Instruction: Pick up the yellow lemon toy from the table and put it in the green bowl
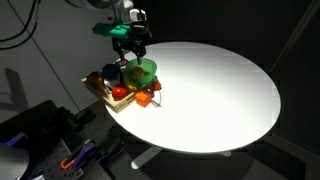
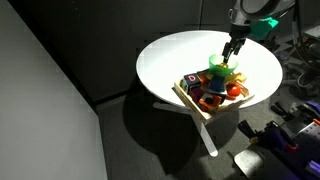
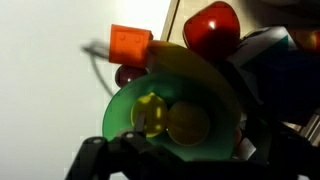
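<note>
The green bowl (image 3: 120,108) fills the middle of the wrist view, and the yellow lemon toy (image 3: 150,114) lies inside it beside a second dull yellow round piece (image 3: 187,123). My gripper (image 3: 180,162) hangs directly above the bowl with its dark fingers spread apart and nothing between them. In both exterior views the gripper (image 1: 132,55) (image 2: 231,56) sits just over the bowl (image 1: 146,70) (image 2: 219,72), which stands at the edge of the white round table (image 1: 220,90) (image 2: 170,55).
A wooden tray (image 1: 100,92) (image 2: 190,99) with several toy pieces lies next to the bowl at the table's edge. A red toy (image 3: 210,28) and an orange piece (image 3: 130,42) lie just beside the bowl. Dark equipment stands beside the table.
</note>
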Available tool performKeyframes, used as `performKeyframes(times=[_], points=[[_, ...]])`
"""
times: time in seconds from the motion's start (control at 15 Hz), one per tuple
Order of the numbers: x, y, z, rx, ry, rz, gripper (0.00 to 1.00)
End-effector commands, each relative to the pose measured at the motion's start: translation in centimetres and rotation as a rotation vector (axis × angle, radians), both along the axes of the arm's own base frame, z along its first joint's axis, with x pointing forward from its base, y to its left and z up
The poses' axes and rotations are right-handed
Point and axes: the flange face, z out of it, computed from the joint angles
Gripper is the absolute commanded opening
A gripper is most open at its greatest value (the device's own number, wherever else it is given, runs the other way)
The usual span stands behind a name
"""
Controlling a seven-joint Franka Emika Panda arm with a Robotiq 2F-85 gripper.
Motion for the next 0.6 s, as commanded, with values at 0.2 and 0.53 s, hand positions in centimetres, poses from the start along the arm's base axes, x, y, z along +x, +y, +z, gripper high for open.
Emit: performKeyframes(times=[0.2, 0.53], points=[[-3.3, -1.0, 2.7, -0.017, 0.074, -0.078, 1.0], [-5.4, -1.2, 4.2, -0.049, 0.196, -0.161, 1.0]])
